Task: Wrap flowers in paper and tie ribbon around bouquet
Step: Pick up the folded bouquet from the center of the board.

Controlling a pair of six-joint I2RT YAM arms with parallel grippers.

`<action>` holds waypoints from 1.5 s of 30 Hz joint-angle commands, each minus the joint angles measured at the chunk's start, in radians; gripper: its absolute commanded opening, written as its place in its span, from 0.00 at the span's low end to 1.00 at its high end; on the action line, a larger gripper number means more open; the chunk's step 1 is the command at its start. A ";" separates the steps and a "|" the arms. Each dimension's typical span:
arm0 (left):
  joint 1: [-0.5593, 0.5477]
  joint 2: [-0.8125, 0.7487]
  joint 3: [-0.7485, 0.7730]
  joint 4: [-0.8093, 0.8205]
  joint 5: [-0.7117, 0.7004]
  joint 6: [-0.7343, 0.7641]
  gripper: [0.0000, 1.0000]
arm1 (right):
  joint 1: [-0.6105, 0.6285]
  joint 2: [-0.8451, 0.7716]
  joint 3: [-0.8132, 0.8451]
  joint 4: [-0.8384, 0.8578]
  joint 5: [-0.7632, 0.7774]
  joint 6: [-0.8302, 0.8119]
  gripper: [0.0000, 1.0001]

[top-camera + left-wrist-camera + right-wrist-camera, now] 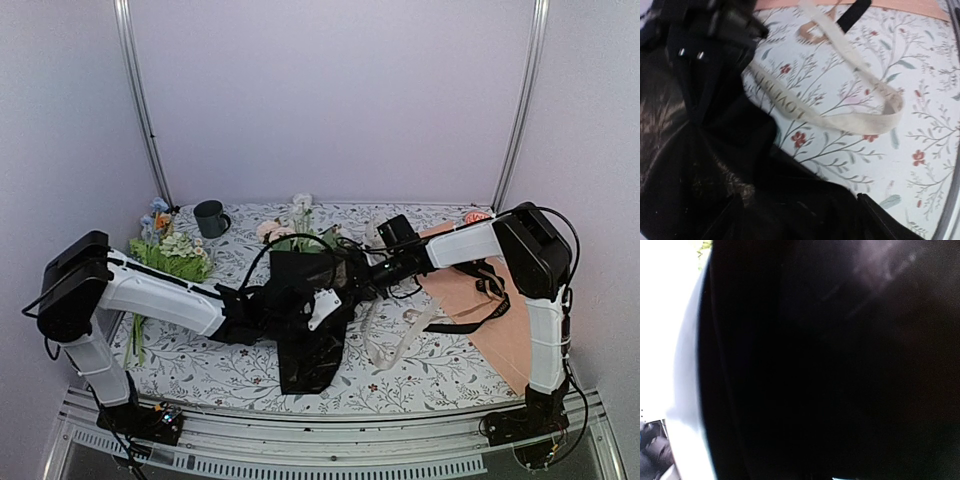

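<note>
Paper (305, 350) smothers both claws: right claw (355, 283) is clamped tight, left claw (310, 300) is open, ribbon (850, 121) lies just right of it.

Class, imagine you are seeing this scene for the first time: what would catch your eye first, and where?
A glossy black paper bundle lies mid-table on the floral cloth, pale pink and white blooms poking from its far end, the white left arm and right arm meeting over it. A floppy cream ribbon trails just right of it, beside a peach-tan sheet.
</note>
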 commanded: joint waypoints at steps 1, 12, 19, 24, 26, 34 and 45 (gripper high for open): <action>-0.122 -0.059 0.066 0.011 0.017 0.117 0.78 | -0.006 -0.005 0.019 0.025 -0.005 0.002 0.00; -0.144 0.355 0.482 -0.212 0.177 0.226 0.78 | -0.006 0.001 0.025 0.002 0.010 -0.043 0.00; -0.127 0.456 0.574 -0.282 0.101 0.210 0.79 | -0.006 -0.010 0.029 -0.012 0.015 -0.060 0.00; -0.129 0.474 0.582 -0.321 0.121 0.162 0.48 | -0.005 -0.026 0.036 -0.029 0.026 -0.071 0.00; -0.129 0.466 0.554 -0.329 0.133 0.138 0.17 | -0.005 -0.031 0.043 -0.036 0.030 -0.073 0.00; -0.203 0.103 0.201 -0.156 0.243 0.098 0.00 | -0.005 -0.044 0.069 -0.063 0.023 -0.068 0.00; -0.236 -0.277 -0.275 -0.063 0.475 -0.271 0.00 | -0.015 -0.105 0.097 -0.095 -0.034 -0.035 0.00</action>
